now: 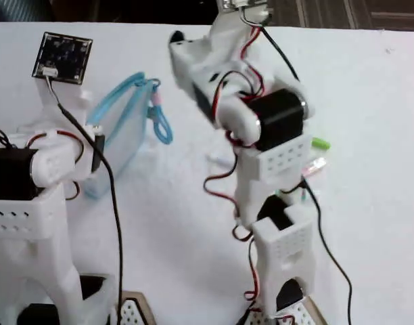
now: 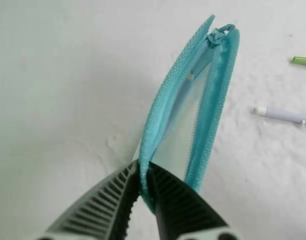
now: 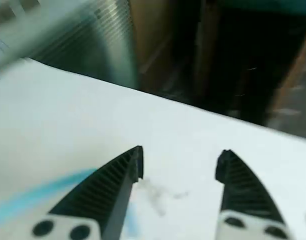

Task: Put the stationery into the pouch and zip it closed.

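Left wrist view: left hand [image 2: 144,172] pinches pouch [image 2: 213,95] edge.

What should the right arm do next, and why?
Probably lower the right arm toward the pale lilac pen: its jaws stand open and empty, while the jaws of the left arm are shut on the rim of the open turquoise zippered pouch.

The left arm [image 1: 38,250] and right arm [image 1: 288,247] are white plastic with perforated brackets [image 1: 283,159], black servos [image 1: 280,116], and red and black cables [image 1: 116,210]. The right gripper [image 3: 179,162] has dark, ridged, pointed fingers [image 3: 110,187].
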`<state>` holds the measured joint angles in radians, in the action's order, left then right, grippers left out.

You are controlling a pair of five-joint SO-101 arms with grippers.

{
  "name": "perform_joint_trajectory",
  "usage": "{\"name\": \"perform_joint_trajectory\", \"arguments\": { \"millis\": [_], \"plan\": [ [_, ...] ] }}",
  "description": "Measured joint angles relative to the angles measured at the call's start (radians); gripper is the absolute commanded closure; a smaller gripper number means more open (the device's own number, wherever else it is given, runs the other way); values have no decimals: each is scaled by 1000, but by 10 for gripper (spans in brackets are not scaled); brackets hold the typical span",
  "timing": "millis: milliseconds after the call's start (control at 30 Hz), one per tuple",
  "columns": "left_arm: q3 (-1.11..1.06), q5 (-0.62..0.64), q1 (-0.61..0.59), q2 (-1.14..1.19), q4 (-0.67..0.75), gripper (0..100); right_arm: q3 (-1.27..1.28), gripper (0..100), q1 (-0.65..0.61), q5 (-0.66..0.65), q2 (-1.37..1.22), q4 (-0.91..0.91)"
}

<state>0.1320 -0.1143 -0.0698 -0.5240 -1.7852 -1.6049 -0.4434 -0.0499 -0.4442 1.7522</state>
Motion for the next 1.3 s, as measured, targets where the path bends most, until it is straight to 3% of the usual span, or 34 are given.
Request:
{"name": "perform_joint_trajectory", "arguments": {
  "millis": [167, 333, 433, 633, 833, 933, 1067, 1167, 1300],
  "plan": [
    [0, 0, 0, 0, 0, 978, 302, 675, 169, -327, 0, 2],
    [0, 0, 0, 0, 0, 978, 865, 674, 186, -609, 21, 2],
    [-11, 0, 0, -2, 0, 978, 1128, 674, 173, -703, 43, -35],
    [-51, -2, 0, -25, 2, 978, 1404, 676, 106, -746, 26, -273],
    [-52, 29, 0, -25, 3, 978, 1436, 684, 48, -749, -127, -531],
    [-52, 38, 0, -25, 3, 978, 1396, 776, 49, -750, -183, -519],
    [-52, 40, 0, -25, 3, 978, 1301, 995, 69, -749, -238, -457],
    [-51, 40, 0, -25, 3, 978, 1232, 935, 103, -750, -261, -417],
    [-51, 40, 0, -25, 3, 978, 1145, 980, 121, -749, -275, -350]
  ]
}}
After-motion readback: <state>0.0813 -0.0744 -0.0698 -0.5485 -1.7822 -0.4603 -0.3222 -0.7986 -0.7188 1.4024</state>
